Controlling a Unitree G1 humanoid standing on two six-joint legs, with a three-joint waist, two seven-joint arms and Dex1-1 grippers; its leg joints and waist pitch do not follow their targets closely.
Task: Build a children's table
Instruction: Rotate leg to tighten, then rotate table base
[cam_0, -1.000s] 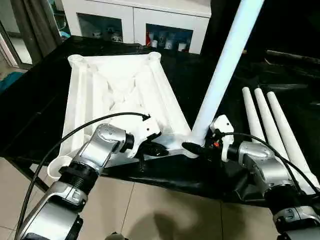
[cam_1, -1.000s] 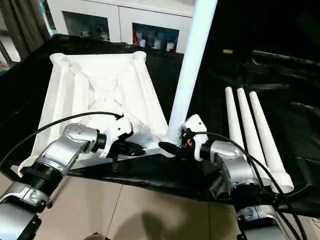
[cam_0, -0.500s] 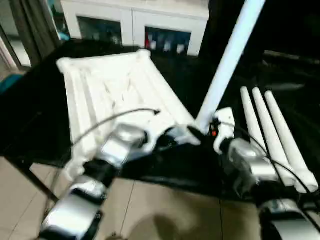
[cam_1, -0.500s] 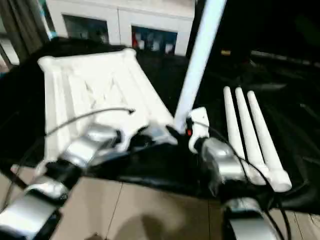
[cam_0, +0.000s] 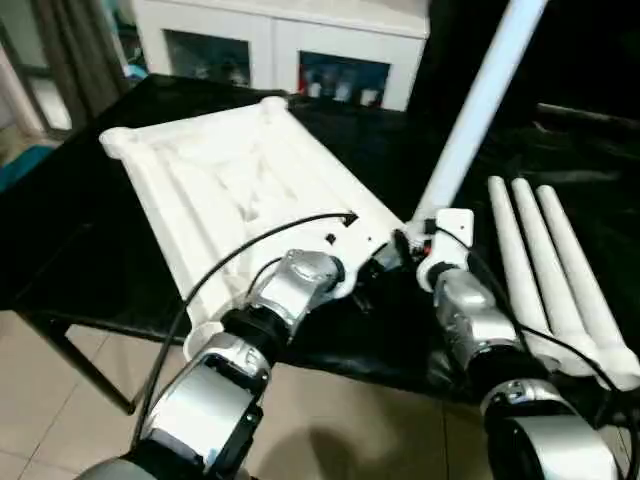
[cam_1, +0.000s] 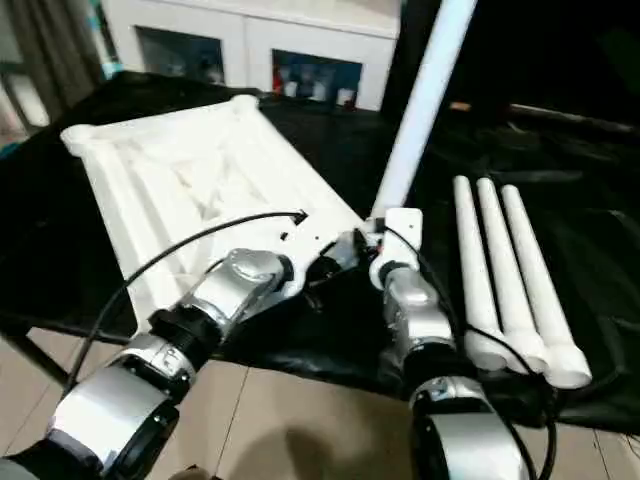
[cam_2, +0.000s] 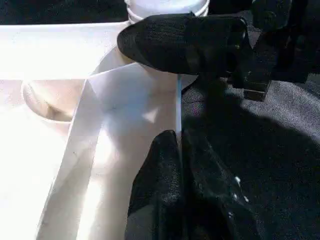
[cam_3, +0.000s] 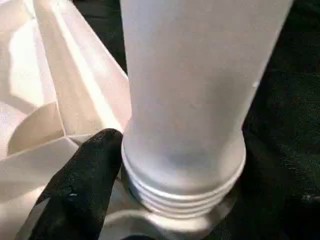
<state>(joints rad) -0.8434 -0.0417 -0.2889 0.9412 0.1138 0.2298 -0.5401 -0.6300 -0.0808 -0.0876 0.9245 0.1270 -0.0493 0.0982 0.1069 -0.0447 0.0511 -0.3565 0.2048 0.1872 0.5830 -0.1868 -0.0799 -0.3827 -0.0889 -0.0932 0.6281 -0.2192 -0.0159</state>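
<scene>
The leg (cam_0: 478, 105) stands tilted in the tabletop's (cam_0: 215, 180) near corner socket. Right gripper (cam_3: 165, 165) straddles its threaded base, grip unclear; left gripper (cam_2: 179, 145) is clamped on the tabletop's rim.

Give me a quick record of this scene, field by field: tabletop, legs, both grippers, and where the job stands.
tabletop: upside down, ribs up, on black table
fitted leg: stands in near corner socket, threads still showing
spare legs: three, side by side at right
left gripper: shut on tabletop's thin edge
right gripper: at fitted leg's base, one finger touching it
progress: one of four legs in
</scene>
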